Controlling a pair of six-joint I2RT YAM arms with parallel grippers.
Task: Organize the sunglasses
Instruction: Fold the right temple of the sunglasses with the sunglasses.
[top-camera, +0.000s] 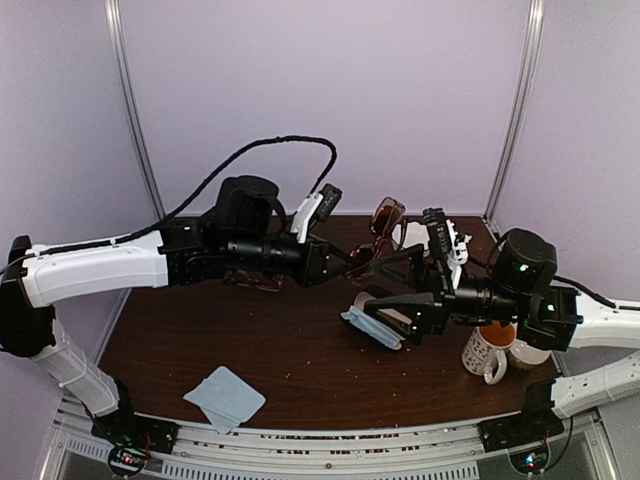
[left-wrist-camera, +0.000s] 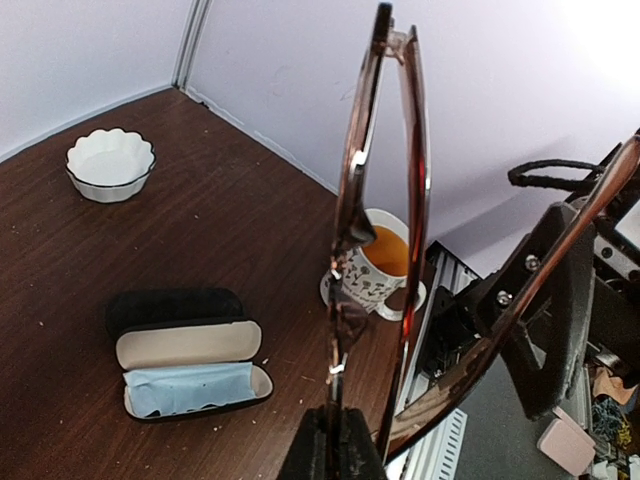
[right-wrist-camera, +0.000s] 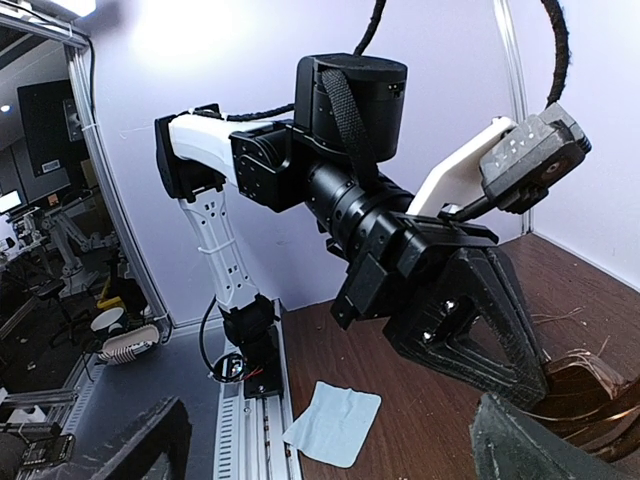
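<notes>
Left fingers (left-wrist-camera: 310, 455) clamp the copper-framed sunglasses (top-camera: 388, 215) aloft; right fingers (right-wrist-camera: 545, 445) spread, empty. Open case (left-wrist-camera: 185, 343) on the bench (left-wrist-camera: 150, 230) holds only cloth (left-wrist-camera: 185, 388) — nothing stowed yet.

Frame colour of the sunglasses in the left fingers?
Reddish-copper. The sunglasses show best in the left wrist view.

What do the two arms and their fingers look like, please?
The left arm and right arm have white shells and black cylindrical joints. The fingers are black and triangular. A black braided cable loops over the left arm; a white bracket carries its camera. A green light glows on the right arm.
</notes>
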